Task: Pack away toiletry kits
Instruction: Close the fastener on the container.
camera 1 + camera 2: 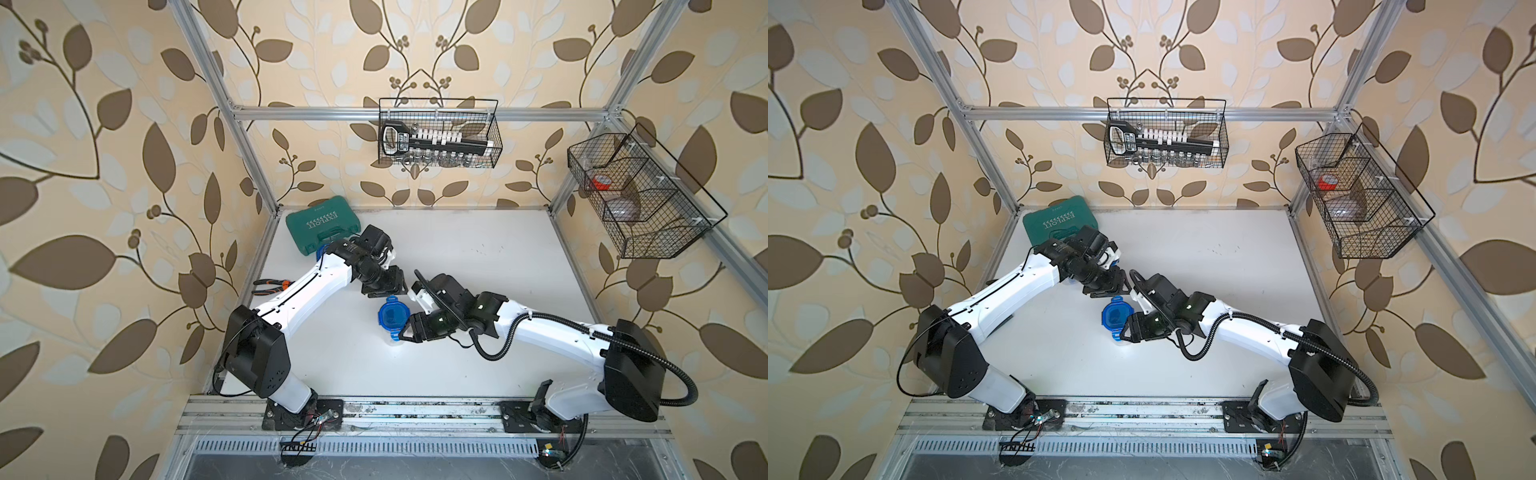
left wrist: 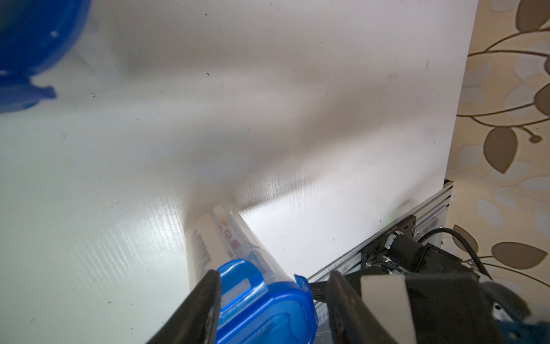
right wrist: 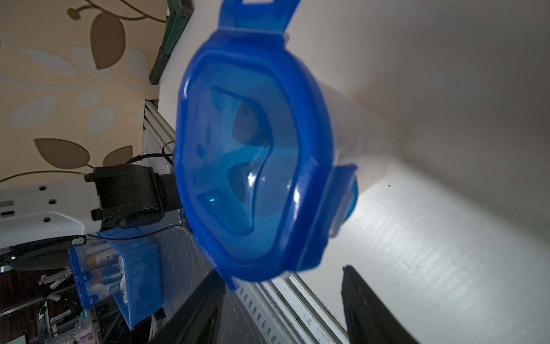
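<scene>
A clear jar [image 2: 226, 238] with a blue lid [image 1: 392, 316] stands upright near the middle of the white bench [image 1: 478, 270], well in front of the green case [image 1: 322, 224]. Through its wall a printed white tube [image 2: 233, 235] shows. The left pincer [image 2: 273, 275] straddles the lid's back edge with its jaws apart: one finger [image 2: 196, 306] rests against a tab, and the other stands just clear of the lid. The right pincer [image 3: 282, 277] sits at the jar's front right, jaws wide apart and empty. The lid's far tab [image 3: 259, 15] sticks out, while a side tab [image 3: 342, 199] is folded down.
</scene>
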Controlling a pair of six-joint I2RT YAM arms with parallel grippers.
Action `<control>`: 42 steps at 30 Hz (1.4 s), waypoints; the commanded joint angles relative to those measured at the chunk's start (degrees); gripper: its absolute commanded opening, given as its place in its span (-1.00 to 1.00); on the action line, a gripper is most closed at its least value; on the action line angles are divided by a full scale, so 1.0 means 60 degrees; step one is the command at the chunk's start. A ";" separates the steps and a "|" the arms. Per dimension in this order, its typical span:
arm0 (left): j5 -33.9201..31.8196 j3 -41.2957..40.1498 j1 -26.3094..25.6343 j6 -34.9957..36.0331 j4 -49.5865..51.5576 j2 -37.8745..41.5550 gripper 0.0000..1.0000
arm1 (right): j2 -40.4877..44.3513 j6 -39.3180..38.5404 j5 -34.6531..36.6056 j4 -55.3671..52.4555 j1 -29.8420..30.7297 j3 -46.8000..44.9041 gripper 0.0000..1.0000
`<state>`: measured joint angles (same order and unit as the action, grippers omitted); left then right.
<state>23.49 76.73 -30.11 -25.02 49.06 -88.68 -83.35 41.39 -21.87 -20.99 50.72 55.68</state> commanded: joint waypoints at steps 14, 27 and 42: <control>0.0583 -0.1427 -0.0460 -0.0589 -0.0537 0.0941 0.15 | 0.0174 0.0633 0.0178 0.0850 -0.0863 -0.0779 0.20; 0.1830 -0.2300 -0.0555 -0.2437 -0.1762 0.1718 0.17 | 0.0051 0.0844 0.0378 0.1458 -0.0990 -0.0893 0.19; 0.1958 -0.2775 -0.0548 -0.2962 -0.1890 0.1606 0.16 | 0.0048 0.0815 0.0335 0.1880 -0.1179 -0.1007 0.19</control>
<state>25.06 62.11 -31.09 -39.68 33.80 -79.96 -82.59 45.01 -22.90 -18.52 44.23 48.90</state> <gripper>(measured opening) 0.584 0.597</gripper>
